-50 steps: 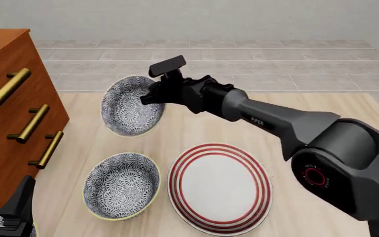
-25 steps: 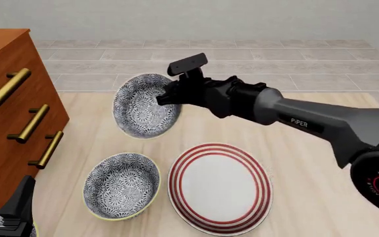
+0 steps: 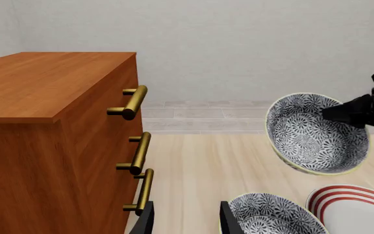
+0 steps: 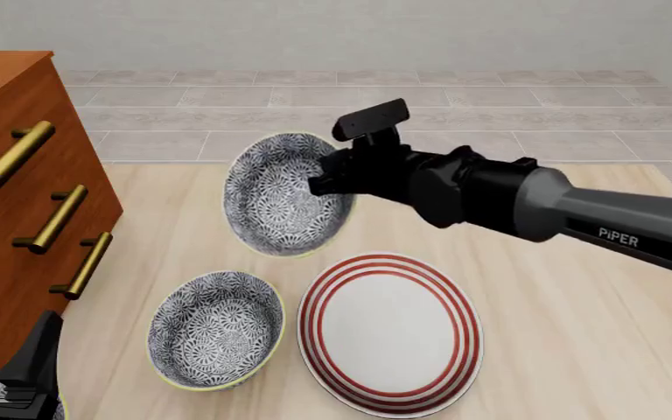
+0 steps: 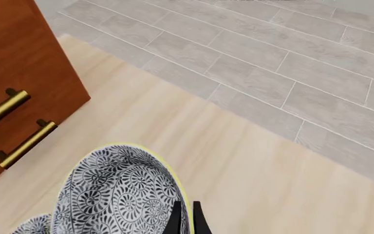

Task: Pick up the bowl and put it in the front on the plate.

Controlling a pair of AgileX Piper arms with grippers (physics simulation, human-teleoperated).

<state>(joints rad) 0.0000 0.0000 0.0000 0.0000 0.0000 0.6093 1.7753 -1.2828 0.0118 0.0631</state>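
The bowl (image 4: 276,199), blue-and-white patterned with a yellowish rim, hangs tilted in the air behind the plate (image 4: 390,332). My right gripper (image 4: 326,178) is shut on its right rim. The left wrist view shows the same bowl (image 3: 313,134) raised, with the right gripper (image 3: 350,111) on its rim. In the right wrist view, the fingers (image 5: 185,218) pinch the bowl's (image 5: 115,195) edge. The white red-ringed plate lies flat at front centre. My left gripper (image 4: 11,389) sits low at the front left corner, open and holding nothing (image 3: 185,220).
A look-alike bowl (image 4: 216,328) rests on the table just left of the plate, also in the left wrist view (image 3: 271,218). A wooden dresser (image 4: 15,192) with brass handles fills the left side. Beyond the table's far edge lies grey tiled floor (image 4: 523,114).
My right arm has carried the bowl to the right and a little nearer the plate, still tilted in the air. The left arm, the second bowl and the plate have stayed put.
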